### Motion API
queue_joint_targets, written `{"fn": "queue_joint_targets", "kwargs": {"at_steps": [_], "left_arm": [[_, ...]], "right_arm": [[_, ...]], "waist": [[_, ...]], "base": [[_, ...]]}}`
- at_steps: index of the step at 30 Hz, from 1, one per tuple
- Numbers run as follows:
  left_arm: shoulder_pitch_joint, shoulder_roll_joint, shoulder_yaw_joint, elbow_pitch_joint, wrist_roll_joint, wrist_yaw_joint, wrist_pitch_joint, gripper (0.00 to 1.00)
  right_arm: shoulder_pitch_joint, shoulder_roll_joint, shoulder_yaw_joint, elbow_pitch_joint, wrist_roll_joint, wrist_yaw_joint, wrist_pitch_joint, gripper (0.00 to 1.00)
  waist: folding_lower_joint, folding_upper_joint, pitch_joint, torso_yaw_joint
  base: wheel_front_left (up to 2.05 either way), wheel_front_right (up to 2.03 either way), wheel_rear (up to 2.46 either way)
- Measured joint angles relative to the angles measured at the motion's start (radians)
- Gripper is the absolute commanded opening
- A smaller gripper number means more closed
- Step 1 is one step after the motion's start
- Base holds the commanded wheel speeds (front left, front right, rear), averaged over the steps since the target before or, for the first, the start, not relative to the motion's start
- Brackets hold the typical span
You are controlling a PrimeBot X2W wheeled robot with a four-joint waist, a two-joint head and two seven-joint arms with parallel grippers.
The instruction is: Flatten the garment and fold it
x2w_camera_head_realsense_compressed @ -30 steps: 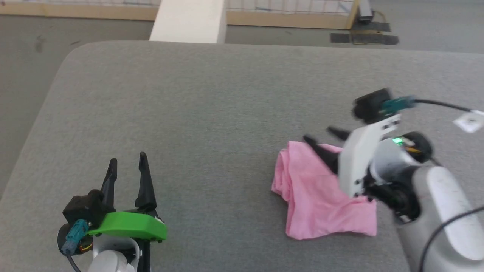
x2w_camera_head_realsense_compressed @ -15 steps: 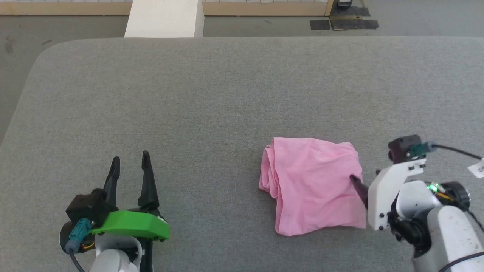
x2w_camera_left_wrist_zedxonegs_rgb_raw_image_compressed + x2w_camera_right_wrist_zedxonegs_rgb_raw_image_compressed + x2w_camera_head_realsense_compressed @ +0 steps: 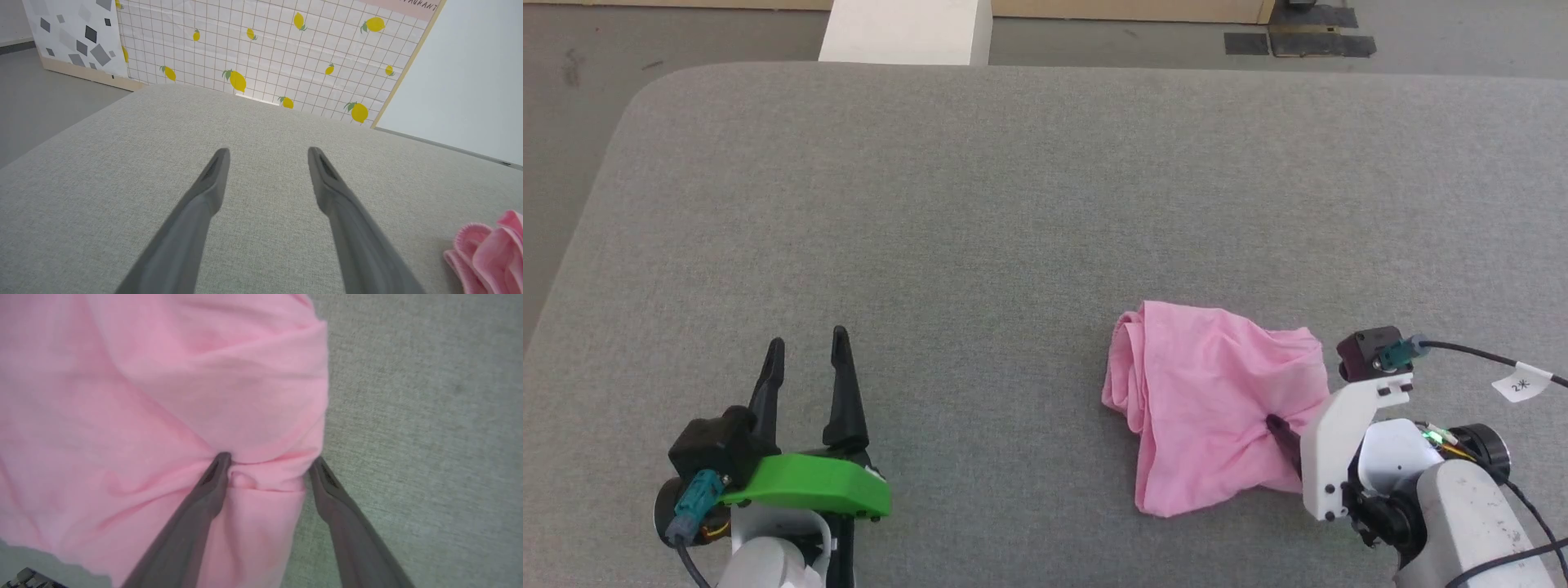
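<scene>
Now right gripper (image 3: pixel 269 459) (wide) astride garment (image 3: pixel 163 396) edge.

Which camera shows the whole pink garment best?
Head view: the garment shows nearly whole. Right wrist view: close-up of fabric bunched at the right gripper. Left wrist view: an edge, lower right.

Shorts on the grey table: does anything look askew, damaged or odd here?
The shorts are crumpled, not flat: folds roll up along their left edge, and creases pucker toward the right gripper, whose open jaws straddle the right edge. No tear or stain shows.
</scene>
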Motion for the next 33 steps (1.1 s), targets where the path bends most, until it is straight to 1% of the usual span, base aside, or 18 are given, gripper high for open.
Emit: {"fn": "queue_joint_targets", "kwargs": {"at_steps": [1,4,7,10,12,14,15,17,20,24,28,33], "left_arm": [[0.0,0.0,0.0,0.0,0.0,0.0,0.0,1.0],[0.001,0.003,0.0,0.001,-0.001,0.0,0.0,1.0],[0.002,0.011,0.003,-0.002,-0.001,0.003,0.0,1.0],[0.002,0.015,0.0,-0.015,0.0,0.006,0.0,1.0],[0.001,0.02,0.0,-0.02,0.0,0.009,0.001,1.0],[0.001,0.028,0.002,-0.023,0.001,0.01,0.005,1.0],[-0.008,0.036,0.002,-0.024,0.004,0.01,0.01,1.0],[-0.027,0.047,0.0,-0.03,0.013,0.01,0.019,1.0],[-0.056,0.061,-0.004,-0.048,0.023,0.013,0.036,1.0],[-0.085,0.079,-0.006,-0.084,0.033,0.021,0.062,1.0],[-0.106,0.109,-0.008,-0.129,0.063,0.032,0.098,1.0],[-0.115,0.147,0.003,-0.19,0.087,0.053,0.141,1.0]], "right_arm": [[-0.004,-0.004,0.002,0.006,0.001,0.0,-0.002,0.0],[-0.025,-0.033,0.037,0.017,0.013,0.0,-0.002,0.0],[-0.045,-0.063,0.099,0.012,0.038,0.0,0.013,0.0],[-0.08,-0.125,0.179,-0.006,0.082,0.0,0.03,0.0],[-0.118,-0.179,0.244,-0.013,0.105,0.0,0.043,0.0],[-0.16,-0.219,0.293,-0.01,0.136,0.0,0.052,0.0],[-0.225,-0.273,0.347,0.012,0.167,0.0,0.052,0.0],[-0.266,-0.301,0.359,0.041,0.18,0.0,0.04,0.0],[-0.31,-0.327,0.345,0.099,0.197,0.0,0.014,0.0],[-0.356,-0.347,0.282,0.193,0.207,0.0,-0.028,0.0],[-0.4,-0.363,0.198,0.277,0.201,0.0,-0.07,0.0],[-0.461,-0.373,0.082,0.388,0.168,0.0,-0.132,0.0]], "waist": [[0.0,0.0,-0.001,-0.001],[0.0,0.0,-0.009,-0.014],[0.0,0.0,-0.014,-0.038],[0.0,0.0,-0.015,-0.073],[0.0,0.0,-0.014,-0.106],[0.0,0.0,-0.012,-0.14],[0.0,0.0,-0.003,-0.202],[0.0,0.0,0.009,-0.25],[0.0,0.0,0.031,-0.315],[0.0,0.0,0.078,-0.38],[0.0,0.0,0.138,-0.415],[0.0,0.0,0.219,-0.428]], "base": [[0.0,0.0,0.0],[0.0,0.0,0.0],[0.0,0.0,0.0],[0.0,0.0,0.0],[0.0,0.0,0.0],[0.0,0.0,0.0],[0.0,0.0,0.0],[0.0,0.0,0.0],[0.0,0.0,0.0],[0.0,0.0,0.0],[0.0,0.0,0.0],[0.0,0.0,0.0]]}}
